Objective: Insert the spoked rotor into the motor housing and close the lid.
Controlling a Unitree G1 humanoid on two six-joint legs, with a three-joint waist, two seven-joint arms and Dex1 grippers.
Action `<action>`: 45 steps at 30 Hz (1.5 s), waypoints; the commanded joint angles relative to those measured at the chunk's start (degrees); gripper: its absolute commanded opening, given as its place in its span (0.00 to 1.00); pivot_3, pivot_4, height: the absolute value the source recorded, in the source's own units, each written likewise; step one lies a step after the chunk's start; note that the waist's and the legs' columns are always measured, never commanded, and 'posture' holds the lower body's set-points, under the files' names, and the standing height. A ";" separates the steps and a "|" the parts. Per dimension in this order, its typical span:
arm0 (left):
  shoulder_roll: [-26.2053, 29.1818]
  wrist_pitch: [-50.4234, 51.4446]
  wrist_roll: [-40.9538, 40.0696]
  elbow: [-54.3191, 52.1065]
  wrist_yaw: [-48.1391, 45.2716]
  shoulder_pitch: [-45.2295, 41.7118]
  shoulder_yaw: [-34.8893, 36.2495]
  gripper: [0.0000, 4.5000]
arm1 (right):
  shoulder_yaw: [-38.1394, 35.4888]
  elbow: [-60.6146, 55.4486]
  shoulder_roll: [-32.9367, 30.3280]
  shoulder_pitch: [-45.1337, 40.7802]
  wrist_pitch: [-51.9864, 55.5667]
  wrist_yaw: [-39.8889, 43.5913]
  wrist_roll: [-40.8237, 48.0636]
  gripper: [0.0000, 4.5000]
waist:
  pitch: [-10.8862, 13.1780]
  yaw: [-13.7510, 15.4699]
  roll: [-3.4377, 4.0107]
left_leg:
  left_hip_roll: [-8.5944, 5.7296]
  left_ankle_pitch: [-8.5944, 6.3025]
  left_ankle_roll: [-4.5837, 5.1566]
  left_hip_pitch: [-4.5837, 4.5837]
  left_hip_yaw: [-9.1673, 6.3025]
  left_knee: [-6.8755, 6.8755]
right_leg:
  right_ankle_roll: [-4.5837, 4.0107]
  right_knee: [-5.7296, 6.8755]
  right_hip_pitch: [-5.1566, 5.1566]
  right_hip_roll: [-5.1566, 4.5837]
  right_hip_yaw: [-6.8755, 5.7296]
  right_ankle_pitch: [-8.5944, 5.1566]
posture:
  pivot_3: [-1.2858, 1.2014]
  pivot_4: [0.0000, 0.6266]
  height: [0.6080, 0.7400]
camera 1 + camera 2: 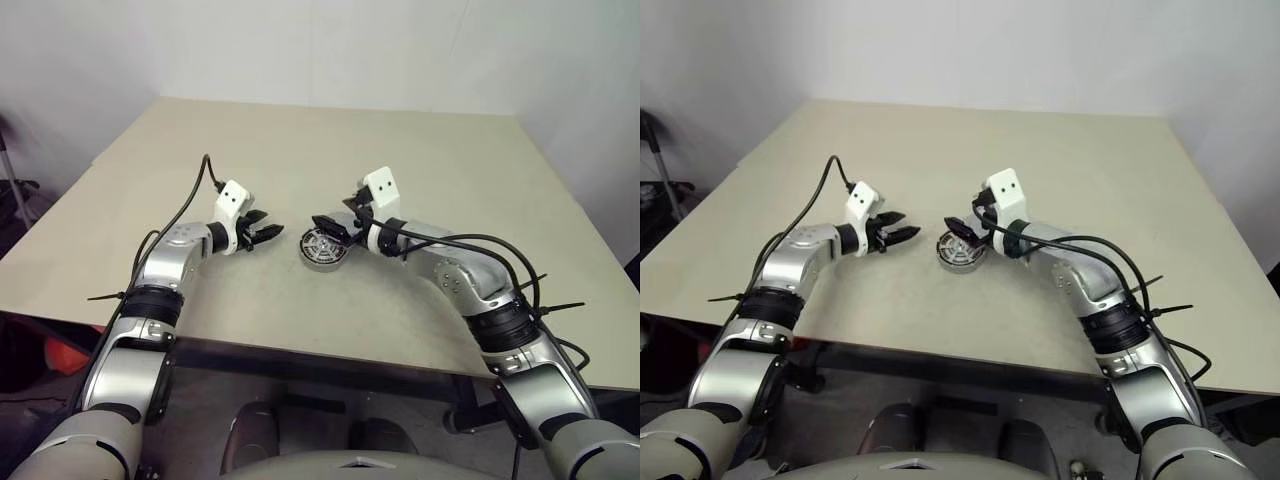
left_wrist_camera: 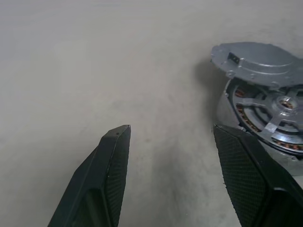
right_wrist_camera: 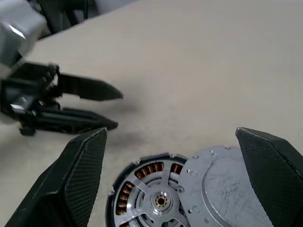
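The spoked rotor [image 3: 158,198] seems to sit inside the motor housing [image 1: 325,248], back from the table's [image 1: 300,140] front edge. The lid [image 3: 222,189] lies half on. The left gripper [image 1: 262,232] is partly open and the right gripper [image 3: 170,142] wide, both empty.

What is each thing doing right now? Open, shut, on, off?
Housing: on the table, rotor already seated inside.
Lid: resting askew, half over the housing, not closed.
Left pincer: open, empty, beside the housing.
Right pincer: wide open, empty, over the lid and housing.
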 commanded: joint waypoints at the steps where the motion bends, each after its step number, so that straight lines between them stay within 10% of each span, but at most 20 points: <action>1: 0.47 0.38 -1.35 -3.07 -1.41 -1.43 0.79 0.66 | -2.37 3.23 2.07 -0.75 -3.56 1.02 -4.23 0.99 | 0.00 -0.03 0.00 | 0.01 0.00 0.00 0.00 0.00 0.02 | -0.01 0.00 0.00 0.00 0.00 0.01 | 0.52 0.00 1.00; 28: 0.87 2.27 -1.88 -6.39 2.09 1.52 1.71 0.66 | -11.12 20.72 9.53 -2.18 -7.56 6.73 -16.38 0.99 | 0.00 -0.22 0.00 | 0.04 -0.02 0.06 0.15 0.05 0.04 | -0.08 0.02 0.11 0.01 0.00 0.03 | 0.52 0.00 1.00; 34: 0.95 1.26 -1.57 -4.71 2.97 0.87 1.82 0.66 | -11.98 19.93 9.92 -1.94 -8.16 7.11 -17.41 0.65 | 0.00 -0.22 0.00 | 0.05 -0.02 0.06 0.17 0.05 0.04 | -0.08 0.01 0.13 0.01 0.00 0.03 | 0.52 0.00 1.00; 45: 0.69 1.32 -1.83 -4.62 3.91 1.02 2.09 0.66 | -10.69 5.36 6.63 3.51 -6.56 14.98 -15.97 0.65 | 0.00 -0.05 0.01 | 0.04 -0.10 0.18 0.14 0.04 0.04 | -0.08 -0.07 0.15 0.00 0.00 0.03 | 0.52 0.00 1.00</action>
